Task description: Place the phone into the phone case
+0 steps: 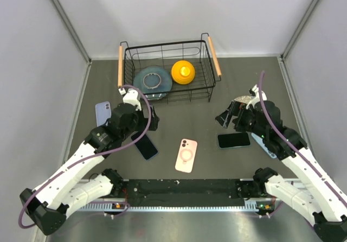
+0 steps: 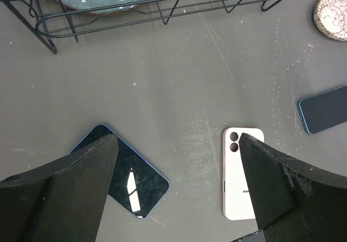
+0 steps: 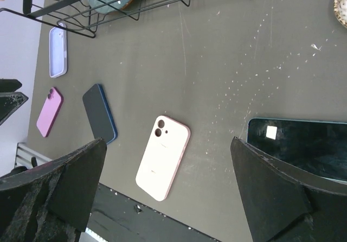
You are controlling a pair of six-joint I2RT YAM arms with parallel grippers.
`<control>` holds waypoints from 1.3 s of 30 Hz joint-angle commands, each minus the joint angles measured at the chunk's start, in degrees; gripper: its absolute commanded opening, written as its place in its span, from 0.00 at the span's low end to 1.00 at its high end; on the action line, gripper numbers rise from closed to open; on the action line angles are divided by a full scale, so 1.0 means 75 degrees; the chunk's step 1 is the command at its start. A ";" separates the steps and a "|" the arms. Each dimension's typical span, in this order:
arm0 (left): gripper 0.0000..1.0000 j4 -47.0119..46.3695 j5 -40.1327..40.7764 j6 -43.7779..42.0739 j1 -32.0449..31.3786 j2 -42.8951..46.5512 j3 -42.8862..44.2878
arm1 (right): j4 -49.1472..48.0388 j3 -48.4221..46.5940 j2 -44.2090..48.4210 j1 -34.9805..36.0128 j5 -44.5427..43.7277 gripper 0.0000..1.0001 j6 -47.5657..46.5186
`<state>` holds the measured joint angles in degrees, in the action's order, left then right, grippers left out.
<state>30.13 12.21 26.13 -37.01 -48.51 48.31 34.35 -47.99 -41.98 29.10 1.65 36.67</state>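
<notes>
My left gripper spread wide near the dark phone, my right gripper spread wide, pink case between them

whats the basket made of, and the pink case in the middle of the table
Basket: thin metal wire with a dark, slightly shiny coating. Its handles look like bare light wood. Pink case: matte with no glare, so probably silicone or soft plastic; the look doesn't settle which.

Dark phone partly under left arm; speckled disc cut by edge.
</notes>
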 commanded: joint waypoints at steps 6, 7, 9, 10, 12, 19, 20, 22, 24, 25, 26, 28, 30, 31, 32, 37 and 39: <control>0.99 0.0833 0.1523 0.0862 0.0153 -0.0129 0.0553 | -0.0115 0.0058 0.0277 -0.0048 0.0026 0.99 0.0045; 0.99 0.1020 0.1687 0.1038 0.0212 -0.0292 0.0693 | -0.0115 0.0082 0.0311 -0.0048 0.0038 0.99 0.0057; 0.99 0.1419 0.1770 0.1168 0.0469 -0.0468 0.0800 | -0.0115 0.0210 0.0347 -0.0048 0.0073 0.99 0.0080; 0.99 0.1536 0.1794 0.1319 0.0563 -0.0655 0.0881 | -0.0115 0.0246 0.0405 -0.0060 0.0085 0.99 0.0080; 0.99 0.1910 0.2004 0.1542 0.0878 -0.0843 0.0964 | -0.0103 0.0386 0.0487 -0.0060 0.0085 0.99 0.0092; 0.99 0.2672 0.1092 0.2946 0.2988 -0.1990 0.0952 | -0.0127 0.0504 0.0874 -0.0048 0.0260 0.99 -0.0166; 0.99 0.2755 0.1022 0.3008 0.3176 -0.2144 0.0953 | -0.0138 0.0515 0.0944 -0.0048 0.0284 0.99 -0.0166; 0.99 0.2768 0.0694 0.3043 0.3189 -0.2576 0.0964 | -0.0150 0.0515 0.1014 -0.0060 0.0342 0.99 -0.0154; 0.99 0.2779 0.0413 0.3043 0.3189 -0.2800 0.0964 | -0.0162 0.0597 0.1108 -0.0060 0.0366 0.99 -0.0131; 0.99 0.2780 0.0214 0.3078 0.3189 -0.2952 0.0883 | -0.0173 0.0632 0.1132 -0.0048 0.0378 0.99 -0.0108; 0.99 0.2640 0.0131 0.3113 0.3189 -0.3000 0.0801 | -0.0174 0.0702 0.1155 -0.0048 0.0389 0.99 -0.0107; 0.99 0.2464 -0.0056 0.3218 0.3178 -0.3036 0.0486 | -0.0174 0.0808 0.1179 -0.0060 0.0483 0.99 -0.0119; 0.99 0.2183 -0.0209 0.3301 0.3177 -0.3047 0.0262 | -0.0208 0.0878 0.1179 -0.0060 0.0716 0.99 -0.0247; 0.99 0.2101 -0.0360 0.3359 0.3177 -0.3071 0.0099 | -0.0220 0.0902 0.1167 -0.0060 0.0810 0.99 -0.0283; 0.99 0.1937 -0.0432 0.3371 0.3177 -0.3106 0.0028 | -0.0232 0.0960 0.1156 -0.0048 0.0927 0.99 -0.0330; 0.99 0.1585 -0.0701 0.3430 0.3131 -0.3422 -0.0383 | -0.0302 0.1113 0.0980 -0.0048 0.1022 0.99 -0.0061; 0.99 0.1444 -0.0772 0.3465 0.3025 -0.3516 -0.0477 | -0.0291 0.1113 0.0933 -0.0048 0.1046 0.99 -0.0037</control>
<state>44.93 8.71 50.63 -13.34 -73.80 46.19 34.06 -39.64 -34.24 29.08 8.16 35.81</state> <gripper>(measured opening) 0.987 0.987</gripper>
